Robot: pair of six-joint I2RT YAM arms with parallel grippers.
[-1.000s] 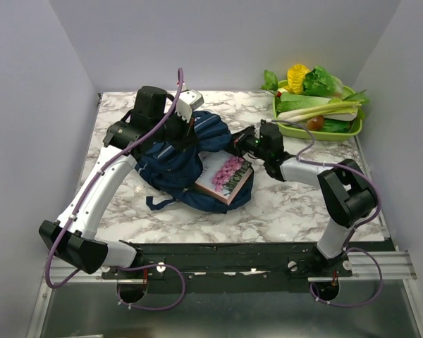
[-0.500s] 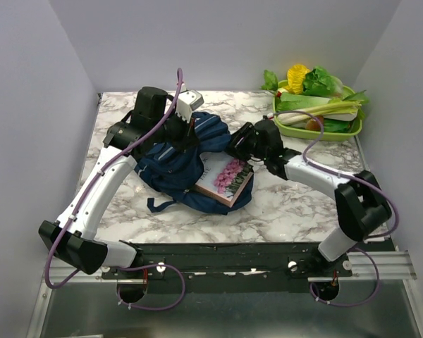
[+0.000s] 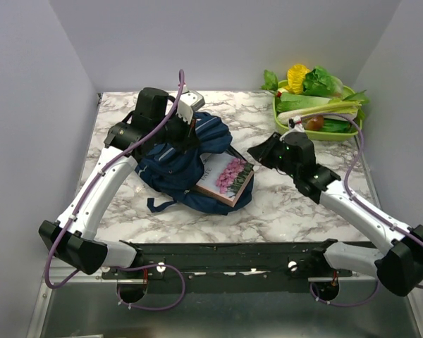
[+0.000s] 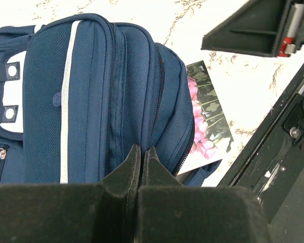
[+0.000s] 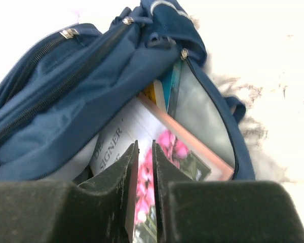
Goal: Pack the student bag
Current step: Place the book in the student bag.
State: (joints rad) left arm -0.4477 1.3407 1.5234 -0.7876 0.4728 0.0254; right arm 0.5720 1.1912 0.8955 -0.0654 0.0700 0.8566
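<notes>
The student bag point(image 3: 173, 165), navy with a pale stripe, lies at the table's middle, its mouth facing right. A book with pink flowers on its cover point(image 3: 229, 176) sticks halfway out of that mouth. My left gripper point(image 3: 190, 130) is shut on the fabric at the bag's top edge point(image 4: 91, 91) and holds the flap up; its fingertips point(image 4: 142, 152) are pressed together. My right gripper point(image 3: 259, 151) hovers just right of the bag, clear of the book. Its jaws point(image 5: 145, 147) stand a narrow gap apart with nothing between them, facing the book point(image 5: 162, 136) inside the bag point(image 5: 66, 101).
A green tray point(image 3: 296, 131) heaped with leafy vegetables sits at the back right corner. The black mounting rail point(image 3: 233, 250) runs along the near edge. Grey walls close in the left, back and right sides.
My right gripper has pulled back from the bag's mouth to the right and opened, leaving the book in the bag. The left arm has not moved.
</notes>
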